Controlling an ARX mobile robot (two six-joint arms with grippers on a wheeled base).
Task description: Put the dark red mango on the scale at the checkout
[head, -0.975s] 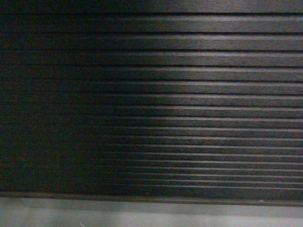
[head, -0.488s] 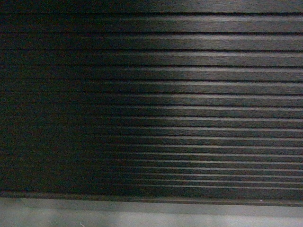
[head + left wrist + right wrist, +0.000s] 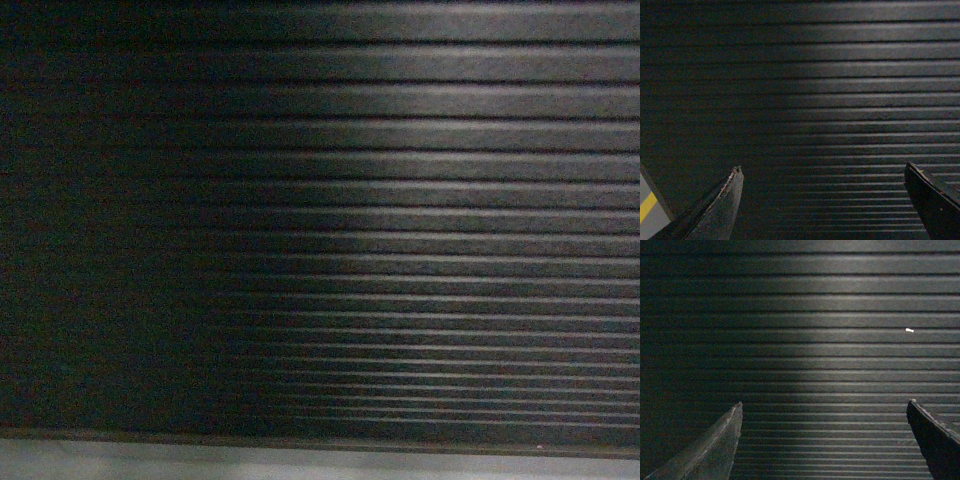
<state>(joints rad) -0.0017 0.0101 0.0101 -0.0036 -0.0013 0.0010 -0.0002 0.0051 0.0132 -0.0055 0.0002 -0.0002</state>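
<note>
**A:** So what have we got on the arms? Starting at the left gripper [image 3: 822, 202]: two dark, pointed fingers [image 3: 722, 207] poke up from the bottom edge of its wrist view, spread wide with nothing between them.

**B:** Same deal on our right gripper [image 3: 824, 440]. Its fingers [image 3: 715, 445] stand wide apart too, nothing pinched, just hanging in front of the panel. We can't tell whether either one touches it.

**A:** And behind both is the checkout, a dark brown-black counter front with horizontal ribbed slats [image 3: 840, 100]. It fills pretty much all of both wrist views.

**B:** Yep, there's a tiny white speck on one slat [image 3: 909, 330] toward the right in the right wrist view. No idea what it is.

**A:** Bottom left corner of the left wrist view shows a sliver of grey floor [image 3: 655, 220] with a yellow stripe [image 3: 647, 206] on it.

**B:** The head view is slats again, brighter on the right half, with a pale grey strip of floor along the bottom. The mango and scale? Not in any of our views.
</note>
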